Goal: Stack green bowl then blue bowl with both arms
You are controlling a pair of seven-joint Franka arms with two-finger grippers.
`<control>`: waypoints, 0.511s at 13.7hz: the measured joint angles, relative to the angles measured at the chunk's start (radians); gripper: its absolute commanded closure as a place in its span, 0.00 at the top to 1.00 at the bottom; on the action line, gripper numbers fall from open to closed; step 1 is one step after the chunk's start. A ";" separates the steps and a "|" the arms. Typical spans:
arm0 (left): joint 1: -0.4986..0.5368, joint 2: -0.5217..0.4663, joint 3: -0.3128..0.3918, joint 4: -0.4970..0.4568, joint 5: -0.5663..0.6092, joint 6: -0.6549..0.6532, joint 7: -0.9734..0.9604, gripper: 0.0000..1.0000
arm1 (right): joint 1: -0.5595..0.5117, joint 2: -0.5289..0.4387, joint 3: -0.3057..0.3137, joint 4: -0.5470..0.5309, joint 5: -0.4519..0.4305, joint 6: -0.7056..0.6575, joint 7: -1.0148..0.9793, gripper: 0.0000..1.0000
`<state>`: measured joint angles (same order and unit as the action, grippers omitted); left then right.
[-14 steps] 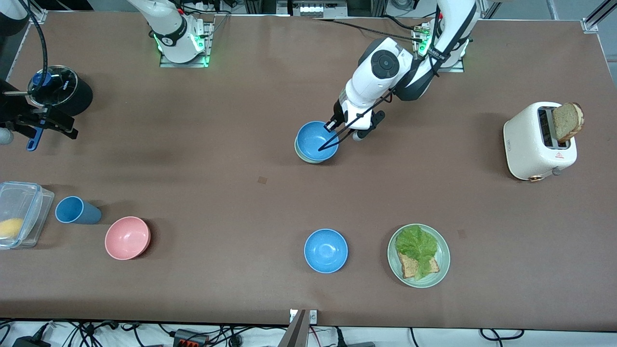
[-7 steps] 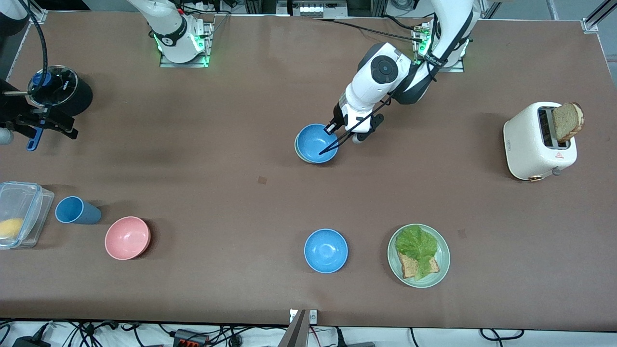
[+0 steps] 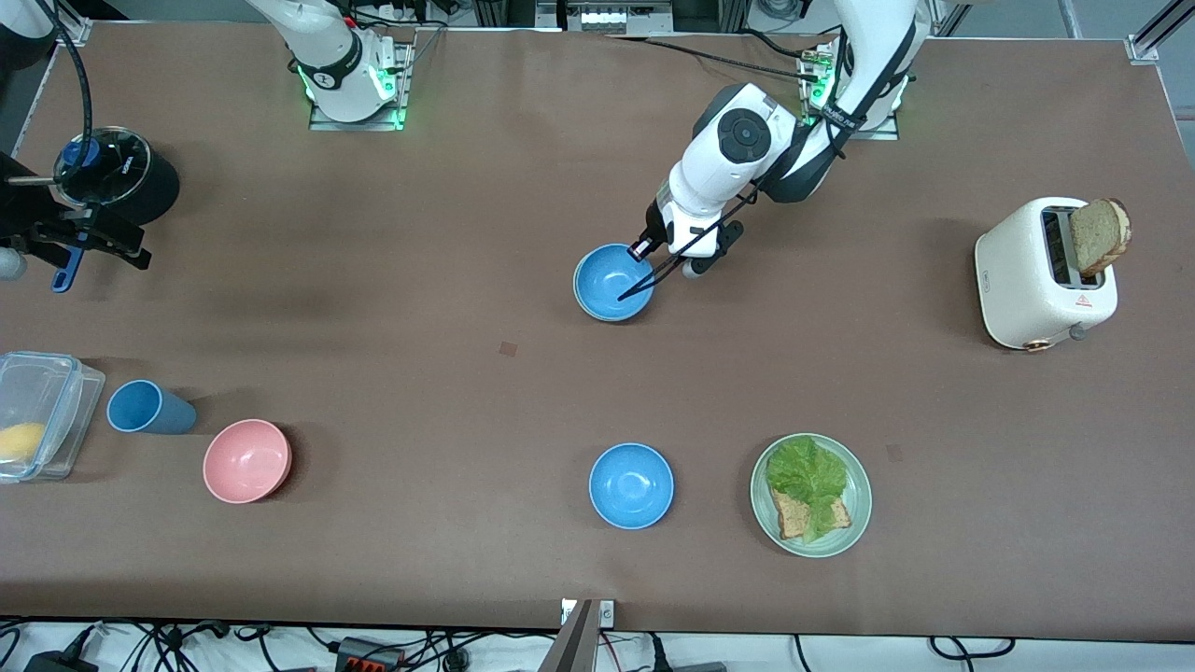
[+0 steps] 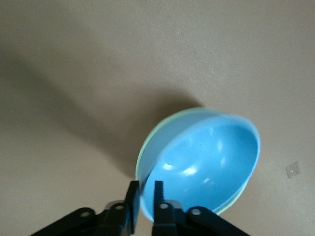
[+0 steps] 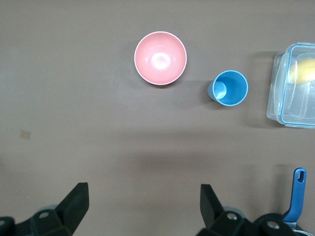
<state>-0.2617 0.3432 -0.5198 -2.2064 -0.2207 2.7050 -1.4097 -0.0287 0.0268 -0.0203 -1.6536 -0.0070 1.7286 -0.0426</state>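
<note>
A blue bowl [image 3: 612, 282] sits nested in the green bowl near the table's middle. Of the green bowl only a thin pale rim [image 4: 145, 143] shows around the blue one in the left wrist view. My left gripper [image 3: 644, 250] is opening on the blue bowl's rim, on the side toward the left arm's base; in the left wrist view [image 4: 145, 189] one finger is inside the bowl and one outside. My right gripper [image 5: 145, 196] is open and empty. It hangs over the right arm's end of the table [image 3: 79, 241] and waits.
A second blue bowl [image 3: 631, 485] and a green plate with lettuce and toast [image 3: 845, 532] lie nearer the camera. A pink bowl [image 3: 247, 460], blue cup [image 3: 149, 408] and clear box [image 3: 37, 415] lie toward the right arm's end. A black pot [image 3: 117, 182] stands there too, and a toaster [image 3: 1046, 275] at the other end.
The blue bowl has settled lower into the green bowl, whose rim showed at its edge before and is now nearly covered. The left wrist has shifted slightly. The right arm has not moved.
</note>
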 measured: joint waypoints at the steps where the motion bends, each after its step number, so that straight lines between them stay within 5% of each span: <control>1: 0.001 0.000 0.000 0.001 0.000 0.000 0.000 0.38 | 0.000 0.000 0.000 0.000 0.000 0.000 0.000 1.00; 7: 0.082 -0.071 0.001 0.108 0.020 -0.267 0.026 0.41 | 0.000 0.000 0.000 0.001 0.000 0.000 0.000 1.00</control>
<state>-0.1802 0.2718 -0.5188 -2.0980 -0.2007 2.4380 -1.3832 -0.0287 0.0268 -0.0203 -1.6525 -0.0070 1.7286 -0.0426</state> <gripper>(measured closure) 0.586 0.000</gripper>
